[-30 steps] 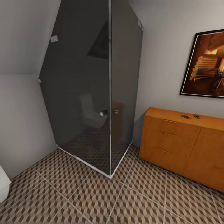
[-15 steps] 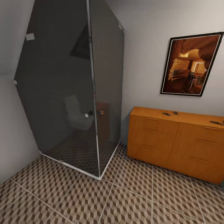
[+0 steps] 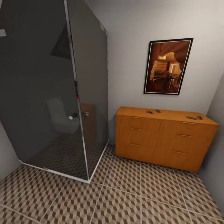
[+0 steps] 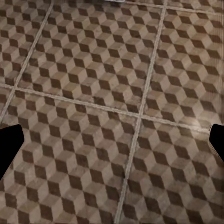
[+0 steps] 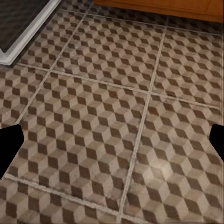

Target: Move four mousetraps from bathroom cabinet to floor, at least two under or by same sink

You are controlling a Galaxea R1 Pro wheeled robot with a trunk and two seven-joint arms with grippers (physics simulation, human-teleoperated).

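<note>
The orange-brown cabinet (image 3: 161, 137) stands against the far wall in the head view, its drawers shut. Small dark mousetraps lie on its flat top: two near the left half (image 3: 150, 112) (image 3: 158, 111) and two near the right end (image 3: 191, 118) (image 3: 199, 117). The cube-patterned bathroom floor (image 3: 124, 193) stretches from the cabinet toward me. My left gripper (image 4: 112, 144) hangs open above bare tiles, black fingertips (image 4: 9, 147) at the frame's sides. My right gripper (image 5: 112, 144) is open too, over tiles, with the cabinet's base (image 5: 158, 7) at the frame's edge. The sink is out of view.
A dark glass shower enclosure (image 3: 53, 93) with a white base rail (image 5: 28, 39) fills the left side, its corner close to the cabinet's left end. A framed picture (image 3: 168, 66) hangs above the cabinet. A grey wall (image 3: 217, 149) closes in at the right.
The head camera has swung to the right, so the shower slid left in the picture. The whole cabinet, its right end and the right-hand mousetraps have come into view.
</note>
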